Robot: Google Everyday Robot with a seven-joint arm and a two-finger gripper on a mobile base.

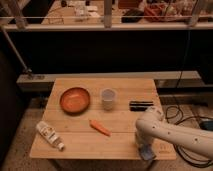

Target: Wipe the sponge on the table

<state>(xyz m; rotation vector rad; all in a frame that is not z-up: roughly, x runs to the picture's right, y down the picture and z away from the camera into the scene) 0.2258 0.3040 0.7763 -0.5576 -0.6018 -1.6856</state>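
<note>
Six things lie on the table (120,85), and we place them all from the white cup (108,98), which stands upright near the middle. Just left of the cup sits a round orange-brown bowl (75,99). To the right of the cup, a little apart, lies the black bar (141,105), set crosswise. Nearer to us than the cup and slightly left lies the orange carrot-like piece (100,127), slanted. Well to the near left of the cup a white bottle (49,135) lies on its side. The sponge (147,153), a small blue block, is held in the gripper well to the near right of the cup, at the table's front edge. The gripper (144,148) is right over the sponge, at the end of a white arm (170,132) that bends in from the cup's right. It has hold of the sponge, but we cannot tell how wide it stands.
</note>
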